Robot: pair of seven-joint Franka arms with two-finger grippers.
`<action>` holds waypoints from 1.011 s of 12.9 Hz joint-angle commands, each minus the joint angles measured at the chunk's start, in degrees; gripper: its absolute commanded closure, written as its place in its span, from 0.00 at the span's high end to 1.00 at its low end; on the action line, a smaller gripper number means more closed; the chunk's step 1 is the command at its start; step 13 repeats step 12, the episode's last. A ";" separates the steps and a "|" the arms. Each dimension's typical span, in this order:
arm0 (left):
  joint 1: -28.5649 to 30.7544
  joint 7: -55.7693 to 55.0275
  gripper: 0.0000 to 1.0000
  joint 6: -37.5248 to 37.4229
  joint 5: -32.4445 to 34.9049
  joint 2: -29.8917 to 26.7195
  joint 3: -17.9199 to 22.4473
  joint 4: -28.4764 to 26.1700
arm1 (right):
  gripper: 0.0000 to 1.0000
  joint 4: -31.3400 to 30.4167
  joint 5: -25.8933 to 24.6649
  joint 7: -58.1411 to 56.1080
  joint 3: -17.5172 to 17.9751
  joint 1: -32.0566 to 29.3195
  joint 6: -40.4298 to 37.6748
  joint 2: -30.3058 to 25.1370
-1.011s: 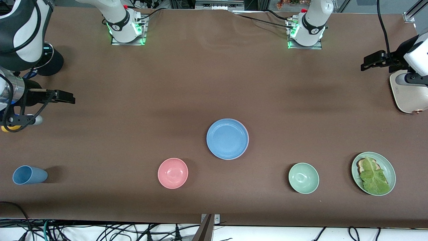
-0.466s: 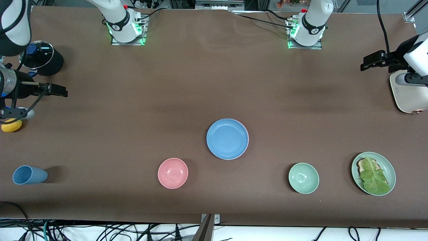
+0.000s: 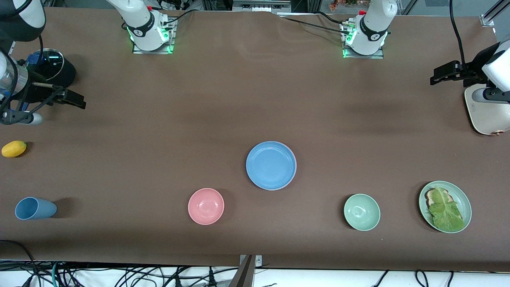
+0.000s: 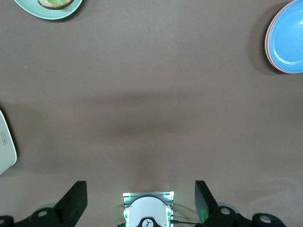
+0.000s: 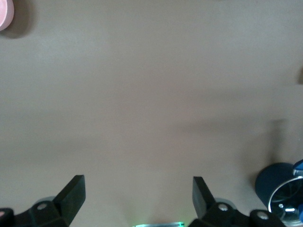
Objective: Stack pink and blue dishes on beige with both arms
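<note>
Left gripper raised at table end, fingers spread, empty. Right gripper likewise.

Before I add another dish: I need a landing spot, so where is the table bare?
Bare: between the arm bases and the blue plate. Crowded: the row of blue cup, pink bowl, green bowl and lettuce plate.

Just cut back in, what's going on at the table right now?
Nothing is being handled. The blue plate tops a stack mid-table, with the pink plate showing as a rim under it; whether the beige one is underneath cannot be seen. The right gripper hangs open and empty over its end of the table beside the black pot. The left gripper hangs open and empty beside the toaster.
</note>
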 commanded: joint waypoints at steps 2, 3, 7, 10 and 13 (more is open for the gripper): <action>0.97 1.28 1.00 0.14 -2.23 0.28 0.14 0.46 | 1.00 -0.95 -0.29 1.14 1.36 -2.02 0.01 -1.79; 0.97 1.28 1.00 0.23 -2.23 0.28 0.14 0.46 | 1.00 -0.77 -0.28 1.23 1.36 -2.02 0.44 -1.88; 0.97 2.50 1.00 0.14 -2.23 0.28 0.14 0.46 | 1.00 -0.24 -0.37 1.23 1.01 -2.19 0.44 -1.79; 1.06 2.95 1.00 0.23 -2.15 0.28 0.14 0.46 | 1.00 -0.24 -0.20 1.06 1.01 -2.98 0.45 -1.79; 0.97 3.21 1.00 0.31 -2.06 0.46 0.14 0.46 | 1.00 -0.24 -0.20 1.05 1.01 -2.99 0.44 -1.79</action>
